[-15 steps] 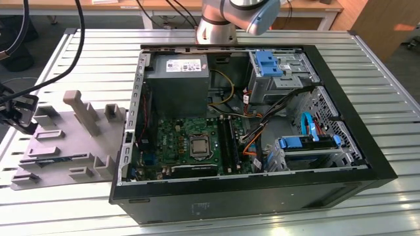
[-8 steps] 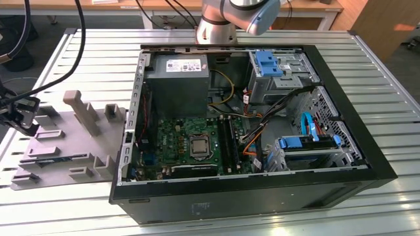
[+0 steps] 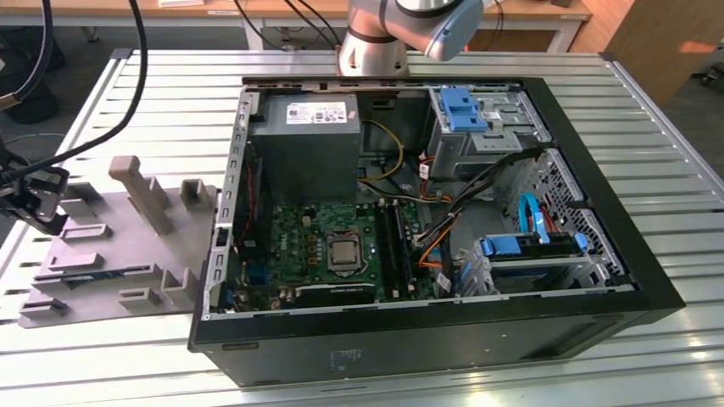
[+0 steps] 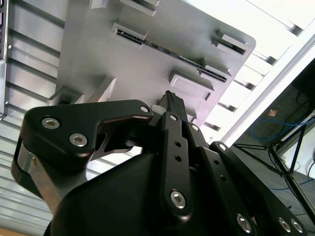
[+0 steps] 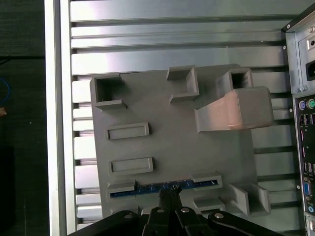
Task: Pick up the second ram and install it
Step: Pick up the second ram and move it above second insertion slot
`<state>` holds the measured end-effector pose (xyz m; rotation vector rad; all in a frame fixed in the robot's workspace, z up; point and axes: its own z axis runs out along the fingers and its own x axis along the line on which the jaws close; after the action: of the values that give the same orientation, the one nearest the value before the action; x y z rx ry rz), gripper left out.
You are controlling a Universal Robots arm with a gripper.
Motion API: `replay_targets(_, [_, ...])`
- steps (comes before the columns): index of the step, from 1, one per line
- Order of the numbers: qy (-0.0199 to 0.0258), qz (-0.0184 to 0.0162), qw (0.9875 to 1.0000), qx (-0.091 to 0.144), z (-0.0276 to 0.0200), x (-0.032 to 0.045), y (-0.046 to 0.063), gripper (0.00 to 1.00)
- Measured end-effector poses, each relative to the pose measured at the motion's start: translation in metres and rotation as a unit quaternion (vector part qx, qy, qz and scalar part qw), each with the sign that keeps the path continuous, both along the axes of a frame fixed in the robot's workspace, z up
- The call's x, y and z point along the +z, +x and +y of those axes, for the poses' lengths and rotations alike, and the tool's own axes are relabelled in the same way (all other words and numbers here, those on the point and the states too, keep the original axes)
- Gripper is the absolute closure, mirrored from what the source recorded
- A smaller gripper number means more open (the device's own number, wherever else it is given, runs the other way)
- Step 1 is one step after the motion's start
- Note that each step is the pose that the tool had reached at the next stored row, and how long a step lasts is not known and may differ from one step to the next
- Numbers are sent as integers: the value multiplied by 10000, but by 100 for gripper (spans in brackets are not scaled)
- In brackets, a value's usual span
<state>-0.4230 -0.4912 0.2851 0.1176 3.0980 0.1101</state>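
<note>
One memory stick is what I'm after, and the second ram [image 3: 97,274] has not left its holder. It stands on its long edge in a narrow groove of the grey holder plate [image 3: 127,246], caught between low grey blocks near the plate's edge. In the first wrist view it reads as a thin blue strip [image 5: 147,188] across the plate [image 5: 197,157]. In the second wrist view it is a dark line [image 4: 160,47] running through the blocks on the plate [image 4: 142,73].

My pincer [image 3: 46,216] hangs over the plate at the exterior view's left, above the blocks and apart from the stick. In the first wrist view its tips [image 5: 169,196] line up with about the middle of the ram's length. They look clenched together with nothing between them. The second wrist view shows the pincer [image 4: 171,97] from the side, its ridged tip over bare plate just short of the groove.

The plate lies on the slatted metal desk [image 3: 639,102], just beside the open computer case [image 3: 616,284] at the exterior view's right. Inside the case I can see the green motherboard [image 3: 305,246] with its long black slots [image 3: 391,246]. A tall ramp-shaped block [image 5: 236,110] rises from the plate's far side, well apart from the ram.
</note>
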Motion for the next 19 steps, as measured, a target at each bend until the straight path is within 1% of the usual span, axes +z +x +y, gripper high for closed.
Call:
replay_targets(4, [0,0,10000,12,0,0,0,89])
replay_targets(6, [0,0,10000,64,1,-1,-1,89])
replay_targets(9, [0,0,9997,226,0,-1,0,89])
replay_targets(11, [0,0,9993,369,0,-1,0,89])
replay_targets(13, [0,0,9986,524,0,-2,0,89])
replay_targets(15, [0,0,9976,695,0,-2,0,89])
replay_targets(17, [0,0,9962,873,0,-3,0,89])
replay_targets(19, [0,0,9945,1052,0,-3,0,89])
